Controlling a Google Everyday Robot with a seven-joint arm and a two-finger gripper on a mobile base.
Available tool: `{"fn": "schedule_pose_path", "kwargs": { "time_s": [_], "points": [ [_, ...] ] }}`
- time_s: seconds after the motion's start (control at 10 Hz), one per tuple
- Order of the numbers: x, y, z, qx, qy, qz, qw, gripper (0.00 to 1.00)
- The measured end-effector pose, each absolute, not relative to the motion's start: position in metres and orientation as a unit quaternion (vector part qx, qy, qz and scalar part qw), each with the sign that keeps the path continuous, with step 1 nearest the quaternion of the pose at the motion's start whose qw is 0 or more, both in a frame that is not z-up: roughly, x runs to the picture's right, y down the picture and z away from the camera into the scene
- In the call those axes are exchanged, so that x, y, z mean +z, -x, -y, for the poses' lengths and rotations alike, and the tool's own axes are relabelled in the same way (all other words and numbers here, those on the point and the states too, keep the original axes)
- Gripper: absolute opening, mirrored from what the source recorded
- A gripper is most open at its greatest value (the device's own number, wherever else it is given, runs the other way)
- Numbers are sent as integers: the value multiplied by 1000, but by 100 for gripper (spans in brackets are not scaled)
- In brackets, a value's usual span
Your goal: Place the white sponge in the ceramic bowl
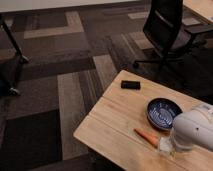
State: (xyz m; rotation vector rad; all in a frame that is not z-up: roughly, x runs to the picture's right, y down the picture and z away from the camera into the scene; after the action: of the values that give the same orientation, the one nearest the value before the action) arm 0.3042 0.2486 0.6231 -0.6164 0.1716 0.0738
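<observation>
Near table (110,125) edge, gripper (169,144) shut, no sponge seen in it; soft, light, squashy — best pinched mid-block; bowl (164,113) close by.

The arm's white housing (195,131) beside the ceramic bowl (162,113) hides part of the gripper, and the bench (120,120) runs off frame.

I see my gripper (169,145) well above the wooden table's (112,127) near right edge, shut with no sponge seen in it, beside an orange carrot (146,136) and the ceramic bowl (164,113)
</observation>
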Motion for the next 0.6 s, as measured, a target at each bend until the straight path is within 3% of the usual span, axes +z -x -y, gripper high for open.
{"fn": "schedule_pose_path", "kwargs": {
  "time_s": [0.2,0.6],
  "points": [
    [626,-306,-245,38,300,-84,949,0],
    [647,-306,-176,-11,278,-76,958,0]
  ]
}}
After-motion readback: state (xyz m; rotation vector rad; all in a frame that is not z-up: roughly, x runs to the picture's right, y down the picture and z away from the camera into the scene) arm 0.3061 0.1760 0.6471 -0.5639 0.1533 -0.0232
